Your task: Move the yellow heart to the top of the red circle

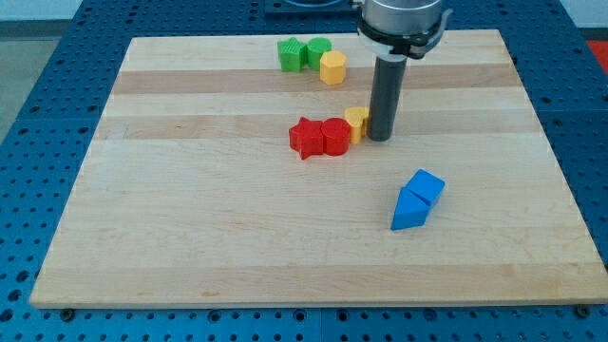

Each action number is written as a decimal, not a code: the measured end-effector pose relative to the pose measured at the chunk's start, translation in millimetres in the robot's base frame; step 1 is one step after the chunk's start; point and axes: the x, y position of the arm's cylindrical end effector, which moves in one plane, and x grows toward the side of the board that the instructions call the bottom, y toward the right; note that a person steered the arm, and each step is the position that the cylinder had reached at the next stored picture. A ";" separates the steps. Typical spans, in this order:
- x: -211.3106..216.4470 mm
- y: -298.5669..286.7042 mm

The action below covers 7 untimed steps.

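The yellow heart lies near the board's middle, touching the right side of the red circle. A red star touches the circle's left side. My tip stands just to the right of the yellow heart, touching or nearly touching it. The rod hides part of the heart's right edge.
A green star, a green block and a yellow hexagon cluster at the view's top centre. A blue triangle and a blue cube sit together at the lower right. The wooden board rests on a blue pegboard table.
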 end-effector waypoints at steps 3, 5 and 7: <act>1.4 -51.6; 0.1 -16.4; -28.6 -12.7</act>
